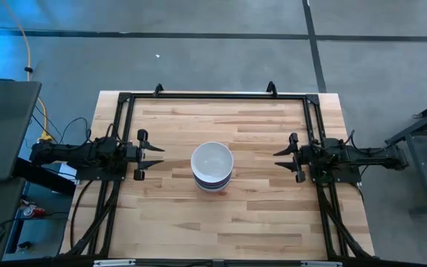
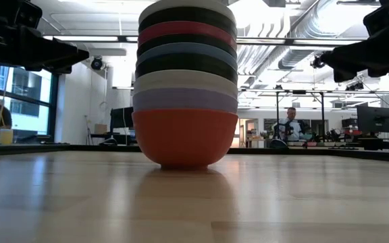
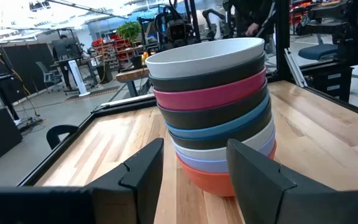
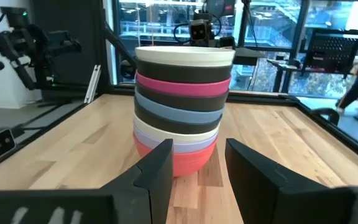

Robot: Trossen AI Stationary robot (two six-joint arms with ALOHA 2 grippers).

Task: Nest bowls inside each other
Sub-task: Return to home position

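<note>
Stack (image 1: pixel 212 169) of nine bowls stands mid-desk. It's upright, all mouths up, long axis vertical. Its base is on the bare wood of the desk (image 1: pixel 258 222), roughly between the two claws.

Nesting order, bottom up:
- red bowl (image 2: pixel 184 138), on the desk
- lavender bowl (image 2: pixel 184 100)
- lower white bowl (image 2: pixel 184 81)
- lower black bowl (image 2: pixel 184 65)
- blue bowl (image 2: pixel 184 51)
- middle black bowl (image 2: pixel 184 40)
- magenta bowl (image 2: pixel 184 29)
- upper black bowl (image 2: pixel 184 15)
- top white bowl (image 1: pixel 212 159)

Each bowl sits inside the one below, with only a rim band showing. From above, the top white bowl's inside shows plain white. In the high view the lower rims peek out on one side under it.

Left claw (image 1: pixel 156 157) is at the left side of the desk, fingers apart and tips pointing at the stack. There's a clear gap to the stack, no contact.

Right claw (image 1: pixel 279 160) mirrors it on the right side. Its fingers are apart and aimed at the stack, also clear of it.

Each wrist view shows the stack beyond that claw's own fingertips, lined up with the gap between the two fingers. Nothing is gripped by either claw.

In the low view both arms show as dark shapes in the upper corners, above desk level.

Black frame rail (image 1: pixel 213 95) runs along the desk's far edge. A person (image 2: pixel 290 125) sits in the room behind.
</note>
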